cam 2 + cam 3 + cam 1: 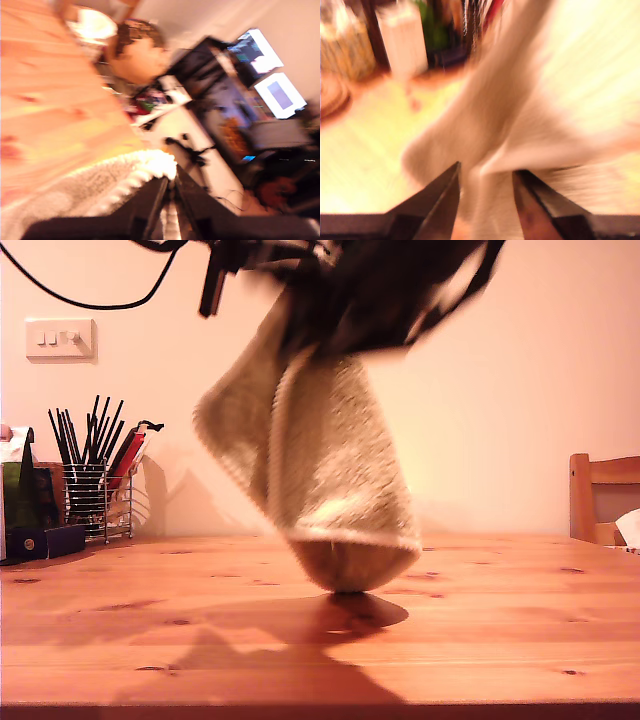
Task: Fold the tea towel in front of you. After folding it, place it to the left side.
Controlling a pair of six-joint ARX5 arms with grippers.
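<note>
While my first gripper (pixel 167 200) and my second gripper (pixel 485 195) are both pinching the dangling tea towel (pixel 320 470), its bunched layers are risking a crooked fold.

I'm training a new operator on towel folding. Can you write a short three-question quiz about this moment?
1. True or false: the tea towel lies flat on the wooden table.
2. Which part of the towel is nearest the table in the exterior view? A) its lowest hanging end B) its whole width C) none, it is far above the table
3. Fill in: at the exterior view's left, a wire ___ holds dark sticks.

Key: 1. False, it hangs bunched from above. 2. A. 3. basket.
</note>
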